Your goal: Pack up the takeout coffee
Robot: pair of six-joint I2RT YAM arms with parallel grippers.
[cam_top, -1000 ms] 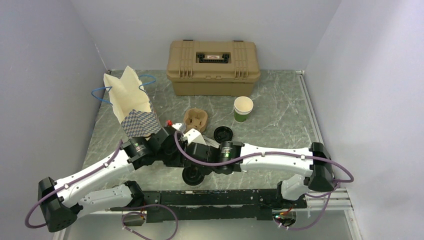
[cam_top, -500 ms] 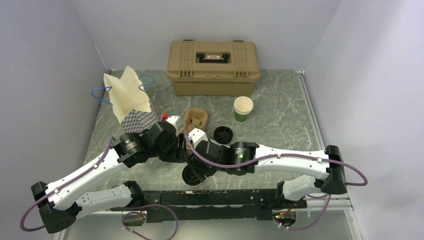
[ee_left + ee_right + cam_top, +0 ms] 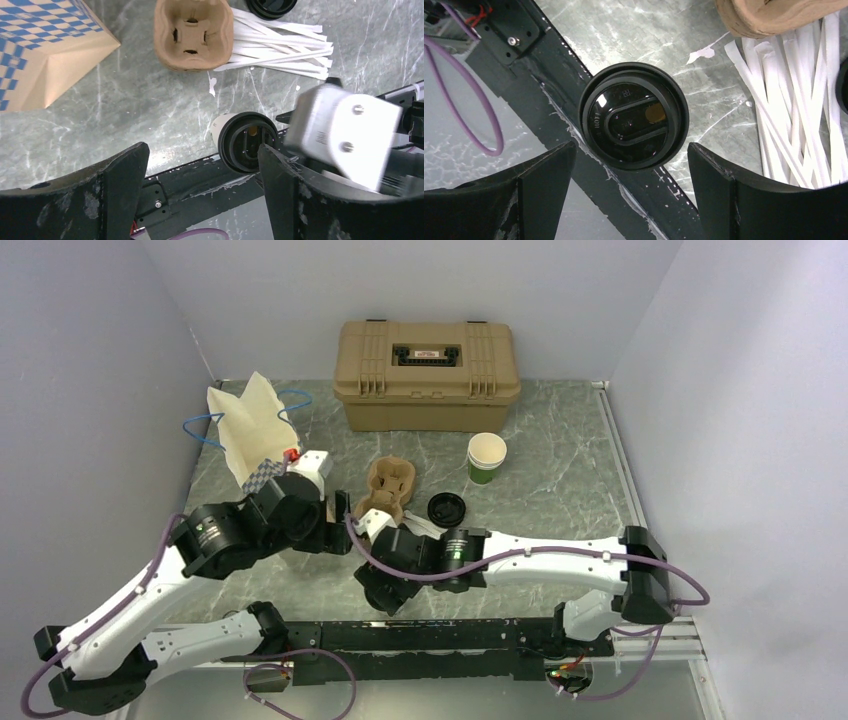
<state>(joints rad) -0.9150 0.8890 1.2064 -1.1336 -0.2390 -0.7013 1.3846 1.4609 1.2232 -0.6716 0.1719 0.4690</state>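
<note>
The takeout coffee (image 3: pixel 634 122) stands upright at the table's near edge, against the black base rail. Its round black lid faces up at me, and a strip of pale cup wall (image 3: pixel 219 125) shows in the left wrist view. My right gripper (image 3: pixel 629 200) hangs straight above it, open, with the fingers apart from the lid on both sides. In the top view that gripper hides most of the cup. My left gripper (image 3: pixel 200 195) is raised higher and to the left, open and holding nothing. The cup shows beyond its right finger (image 3: pixel 285 190).
A paper bag (image 3: pixel 255 435) with a blue checked base lies open at the back left. A brown cup carrier (image 3: pixel 390 485) sits mid-table beside wrapped straws (image 3: pixel 280 45) and a loose black lid (image 3: pixel 447 508). Behind stand a green cup (image 3: pixel 486 458) and a tan toolbox (image 3: pixel 428 375).
Both grippers have opened wide. The left arm has lifted and pulled back left toward the bag. The right gripper has shifted over the cup, which stays in place.
</note>
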